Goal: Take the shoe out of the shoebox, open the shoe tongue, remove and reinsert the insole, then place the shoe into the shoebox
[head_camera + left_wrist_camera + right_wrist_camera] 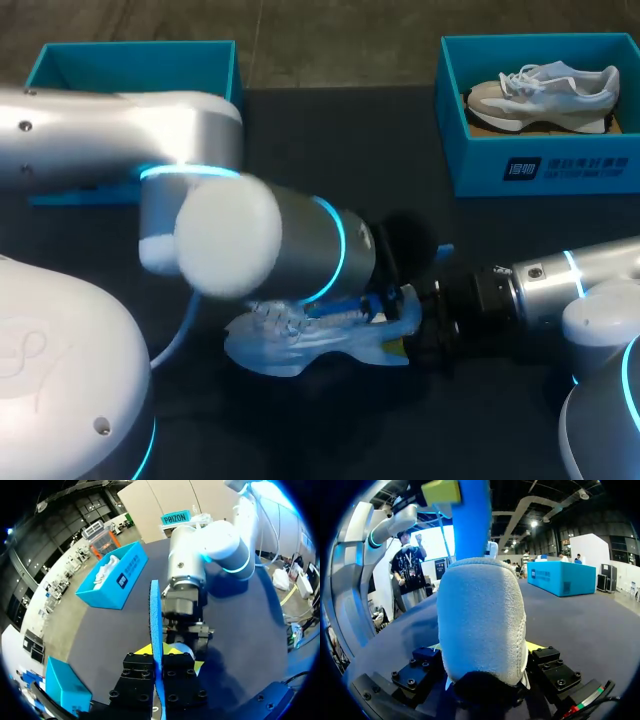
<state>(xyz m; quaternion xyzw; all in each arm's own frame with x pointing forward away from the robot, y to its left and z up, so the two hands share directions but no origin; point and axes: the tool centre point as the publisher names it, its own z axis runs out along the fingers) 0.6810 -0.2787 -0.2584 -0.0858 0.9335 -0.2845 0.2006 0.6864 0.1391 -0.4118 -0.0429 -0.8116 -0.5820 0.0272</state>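
Clamp work: squeezing heel of shoe (pixel 480 605) between jaws of right gripper (pixel 482 650); pinching blue insole (pixel 155 610) edgewise between jaws of left gripper (pixel 159 652), holding it upright ahead of right jaws.

Left arm (pixel 260 240) and right arm (pixel 560 285) face each other — both jaws clamped.

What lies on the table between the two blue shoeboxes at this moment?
Nothing. In the head view, the stretch of dark table between the left shoebox and the right shoebox is bare.
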